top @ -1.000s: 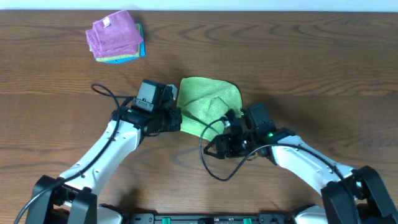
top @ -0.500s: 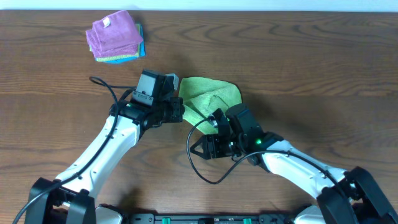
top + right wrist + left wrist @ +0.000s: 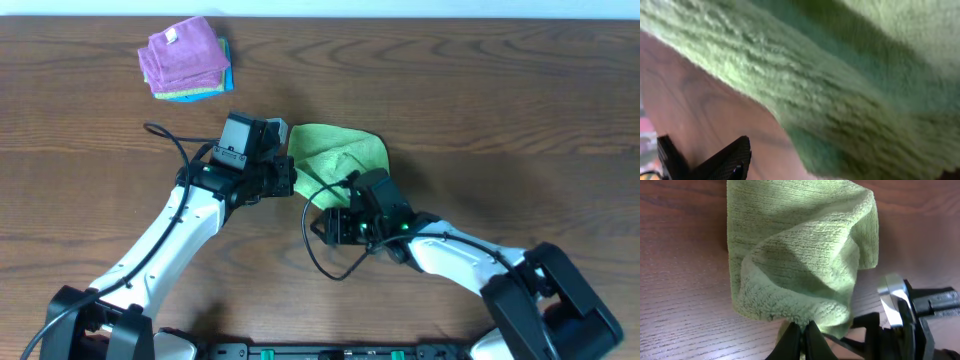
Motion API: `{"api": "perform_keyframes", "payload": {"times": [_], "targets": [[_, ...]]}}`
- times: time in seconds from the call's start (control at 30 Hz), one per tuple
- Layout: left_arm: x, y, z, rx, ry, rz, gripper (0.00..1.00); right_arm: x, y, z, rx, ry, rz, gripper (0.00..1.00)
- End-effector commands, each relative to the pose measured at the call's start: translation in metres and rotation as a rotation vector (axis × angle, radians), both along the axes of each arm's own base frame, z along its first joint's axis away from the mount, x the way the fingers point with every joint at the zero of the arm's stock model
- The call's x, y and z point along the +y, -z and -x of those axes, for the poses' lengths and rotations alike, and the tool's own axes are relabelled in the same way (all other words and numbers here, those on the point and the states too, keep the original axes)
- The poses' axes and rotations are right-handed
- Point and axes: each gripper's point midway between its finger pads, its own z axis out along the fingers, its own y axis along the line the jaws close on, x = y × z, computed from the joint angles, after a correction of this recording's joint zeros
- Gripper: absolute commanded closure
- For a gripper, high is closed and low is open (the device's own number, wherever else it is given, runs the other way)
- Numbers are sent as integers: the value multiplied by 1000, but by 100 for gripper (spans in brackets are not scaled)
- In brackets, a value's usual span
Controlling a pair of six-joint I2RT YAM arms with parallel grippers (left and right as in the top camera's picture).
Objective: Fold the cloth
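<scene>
1. The cloth (image 3: 345, 152) is seen bunched and partly doubled over near the middle of the table (image 3: 520, 90).
2. Its edge at about 8 o'clock is pinched between the closed fingers of the left gripper (image 3: 801, 330).
3. The right gripper (image 3: 340, 202) is set against the cloth at 6 o'clock; it is open and nothing is gripped yet.
4. A pile of cloths (image 3: 183, 57) is seen at 10 o'clock.

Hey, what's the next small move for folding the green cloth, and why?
Probably close the right claw on the cloth edge: it is open with cloth close in front, and the left claw is shut on the near edge.
</scene>
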Motion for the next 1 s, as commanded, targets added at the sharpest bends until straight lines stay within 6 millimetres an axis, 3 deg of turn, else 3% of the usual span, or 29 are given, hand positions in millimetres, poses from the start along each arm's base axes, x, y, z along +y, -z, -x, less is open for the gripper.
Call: {"api": "perform_keyframes", "payload": {"times": [0.0,0.27,0.77,0.97], "targets": [[-5,-21,-6,-39,5,35,94,-2,9,-6,7,59,15,36],[-3,-21,-4,-37,9,26,94,-1,6,-15,-14,90,0,40],[-2,-20,-2,-38,23,17,94,-66,12,-62,-69,249,76,42],[-2,-21,-3,-39,23,17,94,-68,9,-68,-92,262,74,46]]}}
